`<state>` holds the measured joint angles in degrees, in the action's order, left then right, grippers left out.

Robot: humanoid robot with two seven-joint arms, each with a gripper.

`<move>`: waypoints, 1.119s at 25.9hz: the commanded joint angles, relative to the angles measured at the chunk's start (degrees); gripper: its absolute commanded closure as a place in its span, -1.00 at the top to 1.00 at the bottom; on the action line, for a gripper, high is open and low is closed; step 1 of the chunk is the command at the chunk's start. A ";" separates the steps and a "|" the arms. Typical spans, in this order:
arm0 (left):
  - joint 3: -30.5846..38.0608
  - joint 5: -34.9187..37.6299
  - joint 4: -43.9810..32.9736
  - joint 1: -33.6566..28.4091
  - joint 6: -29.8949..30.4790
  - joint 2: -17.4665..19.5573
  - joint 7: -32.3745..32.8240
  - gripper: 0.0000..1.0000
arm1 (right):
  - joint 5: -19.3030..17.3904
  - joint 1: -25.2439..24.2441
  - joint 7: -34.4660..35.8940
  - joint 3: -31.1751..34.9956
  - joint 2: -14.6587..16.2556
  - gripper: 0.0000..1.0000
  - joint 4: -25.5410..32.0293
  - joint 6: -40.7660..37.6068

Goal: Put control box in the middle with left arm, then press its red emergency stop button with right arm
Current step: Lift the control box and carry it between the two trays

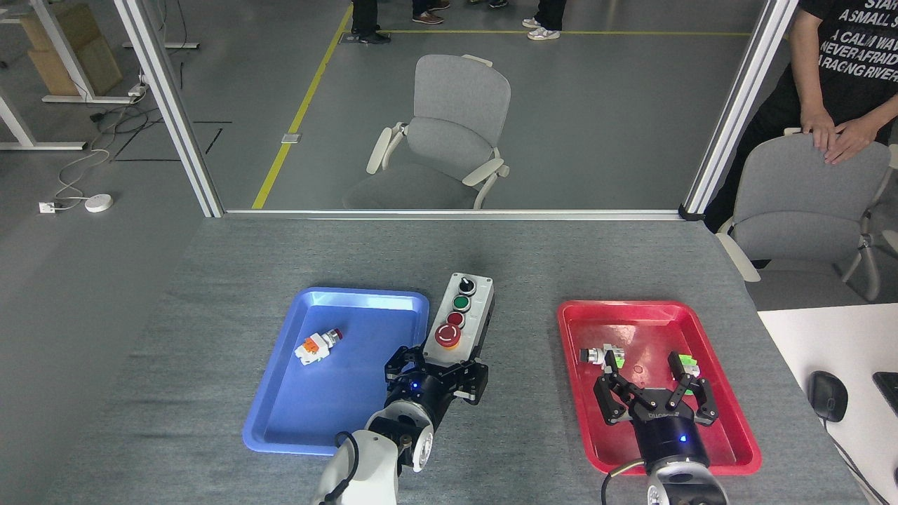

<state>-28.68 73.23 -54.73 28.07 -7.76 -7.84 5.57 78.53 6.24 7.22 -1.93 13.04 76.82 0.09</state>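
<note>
Our left gripper [436, 367] is clamped on the near end of the control box [459, 318], its jaws closed against the two long sides just below the large red button [447, 336]. The control box sits over the bare grey strip of table [519, 393] between the blue tray [280, 428] and the red tray [729, 428], just past the blue tray's right rim and tilted a little so that its far end leans to the right. We cannot tell whether its base is touching the table or raised above it. Along its light-grey top we see, from far to near, a black knob [466, 285], a green button [461, 303], a small dark-red button [455, 319] and then the large red one. In the blue tray lies a small white-and-orange button part [317, 344], well apart from the box. Our right gripper [656, 393] is over the red tray with its jaws spread wide apart and nothing between them. Just beyond its fingers lie two small parts with green pieces: one [603, 355] near the left finger and one [684, 363] near the right. Beyond the table stands a grey office chair [456, 126], and at the right a person in a black shirt [856, 49] rests both hands on the back of a second grey chair [807, 203]. A black mouse [828, 395] lies on the white desk [807, 337] at the far right.
</note>
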 commanded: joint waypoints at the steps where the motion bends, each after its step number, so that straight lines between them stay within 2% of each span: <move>1: -3.58 -0.20 5.16 3.04 -1.64 -0.24 -0.21 -1.00 | 0.04 0.00 0.07 0.00 -0.21 0.95 0.00 -0.09; 11: -12.37 -0.64 5.51 3.75 -1.82 -0.24 -0.12 -1.00 | 0.13 0.09 -0.10 0.00 -1.09 0.95 -0.09 -0.18; 29: -18.96 -0.90 8.50 3.75 -1.64 -0.33 -0.82 -1.00 | 0.13 -0.09 -0.02 -0.35 -0.47 0.95 0.00 -0.09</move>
<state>-46.72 72.33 -46.63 31.82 -9.39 -8.17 5.26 78.66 6.22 6.96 -2.25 12.48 76.80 -0.07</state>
